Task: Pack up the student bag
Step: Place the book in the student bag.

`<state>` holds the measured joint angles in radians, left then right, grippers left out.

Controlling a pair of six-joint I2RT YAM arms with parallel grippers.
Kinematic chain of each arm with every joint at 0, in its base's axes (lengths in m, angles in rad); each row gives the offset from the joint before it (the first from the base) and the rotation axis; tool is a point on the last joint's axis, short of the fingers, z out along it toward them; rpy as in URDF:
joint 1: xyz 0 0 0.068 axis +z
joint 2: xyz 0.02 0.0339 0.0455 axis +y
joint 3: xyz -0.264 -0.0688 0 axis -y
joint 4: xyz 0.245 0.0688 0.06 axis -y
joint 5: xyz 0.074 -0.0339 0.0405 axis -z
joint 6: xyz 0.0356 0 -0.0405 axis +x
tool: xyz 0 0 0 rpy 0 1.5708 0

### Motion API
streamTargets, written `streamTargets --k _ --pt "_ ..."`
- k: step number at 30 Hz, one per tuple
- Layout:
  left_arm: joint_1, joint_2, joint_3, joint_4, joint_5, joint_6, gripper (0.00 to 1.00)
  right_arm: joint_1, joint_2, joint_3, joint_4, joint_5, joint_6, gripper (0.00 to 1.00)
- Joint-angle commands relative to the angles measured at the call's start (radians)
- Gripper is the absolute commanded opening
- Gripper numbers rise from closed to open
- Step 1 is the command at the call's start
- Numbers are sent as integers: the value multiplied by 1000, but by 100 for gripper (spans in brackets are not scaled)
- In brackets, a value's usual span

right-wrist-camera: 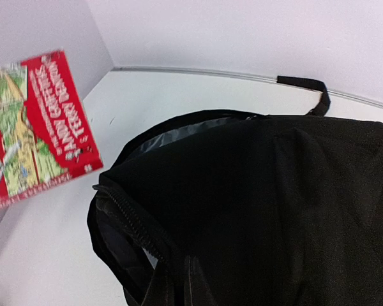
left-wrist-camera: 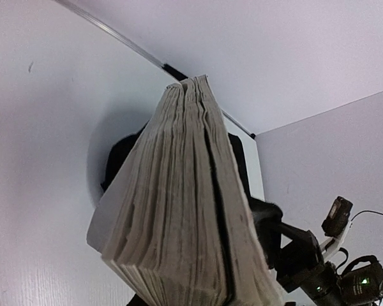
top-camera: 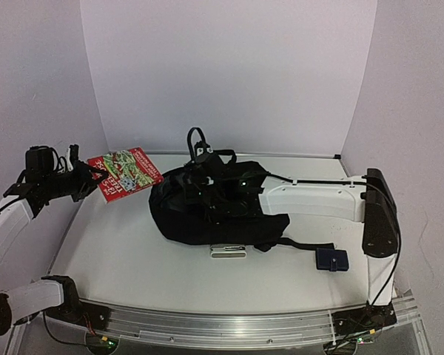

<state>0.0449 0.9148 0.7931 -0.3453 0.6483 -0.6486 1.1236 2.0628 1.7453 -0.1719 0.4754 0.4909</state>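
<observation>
The student bag (top-camera: 200, 218), a big soft black backpack, lies mid-table with its top loop (top-camera: 195, 139) toward the back wall. My right gripper (top-camera: 207, 192) reaches in from the right and rests on top of it. In the right wrist view that gripper (right-wrist-camera: 182, 287) is shut on the black fabric beside the zipper edge (right-wrist-camera: 124, 217); grey lining (right-wrist-camera: 179, 131) shows in the mouth. My left gripper (top-camera: 87, 177) holds a red-covered book (top-camera: 126, 172) in the air left of the bag. The book's page edges (left-wrist-camera: 185, 210) fill the left wrist view and hide the fingers.
A small dark-blue pouch (top-camera: 331, 259) lies on the table at the right front. A flat white object (top-camera: 228, 252) pokes out under the bag's near side. White walls close in the back and both sides. A bag strap (top-camera: 303, 244) trails toward the pouch.
</observation>
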Motion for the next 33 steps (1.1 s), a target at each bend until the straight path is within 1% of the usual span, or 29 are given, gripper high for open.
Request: streamTargets --k 1,3,6,10,19,23,28,33 --pt "-30 13 -53 134 132 -136 0 2 -110 -85 139 129 116 0" --pt "-54 28 -74 134 127 -149 0 2 -126 -109 160 130 129 0" --pt "-128 69 -99 185 125 -200 0 3 -131 -123 173 124 143 0" --pt "-223 137 -87 246 103 -228 0 2 -130 -124 195 110 150 0" --pt "-286 279 -60 401 146 -309 0 3 -153 -142 236 80 151 0" --pt "-362 352 -35 466 146 -342 0 3 -153 -135 254 71 145 0" --pt "-451 443 6 485 133 -366 0 2 -148 -113 265 78 132 0" --pt "-500 510 14 501 121 -396 0 3 -140 -91 276 88 123 0"
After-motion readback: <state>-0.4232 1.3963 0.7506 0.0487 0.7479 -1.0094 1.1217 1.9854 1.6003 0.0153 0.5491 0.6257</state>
